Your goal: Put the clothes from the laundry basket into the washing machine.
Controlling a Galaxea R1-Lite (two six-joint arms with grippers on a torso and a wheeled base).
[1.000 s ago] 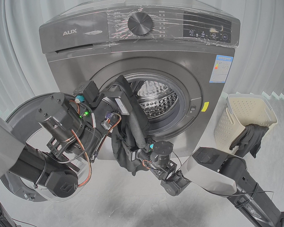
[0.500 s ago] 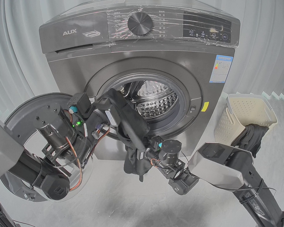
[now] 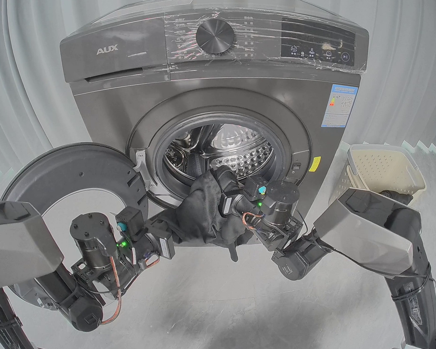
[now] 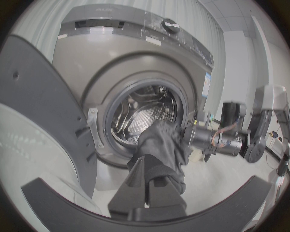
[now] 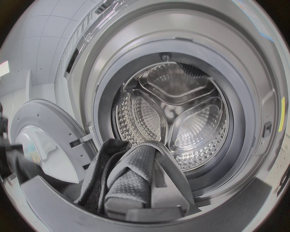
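A dark garment (image 3: 203, 216) hangs over the lower rim of the washing machine (image 3: 215, 92) opening, its top just inside the steel drum (image 5: 181, 120). My right gripper (image 3: 224, 203) is at the drum mouth, shut on the garment's upper right part; the cloth (image 5: 133, 178) drapes over its fingers. My left gripper (image 3: 169, 235) is low, in front of the machine's lower left, shut on the garment's left edge (image 4: 163, 142). The cream laundry basket (image 3: 384, 169) stands right of the machine, a dark bit of cloth (image 3: 393, 194) at its front, mostly hidden by my right arm.
The round door (image 3: 71, 173) stands wide open to the left, just above my left arm. My right arm's grey forearm (image 3: 367, 236) crosses in front of the basket. Grey floor (image 3: 208, 306) lies bare before the machine; curtains hang behind.
My left arm dropped from in front of the opening to low left. My right gripper rose toward the drum mouth and shut on the garment.
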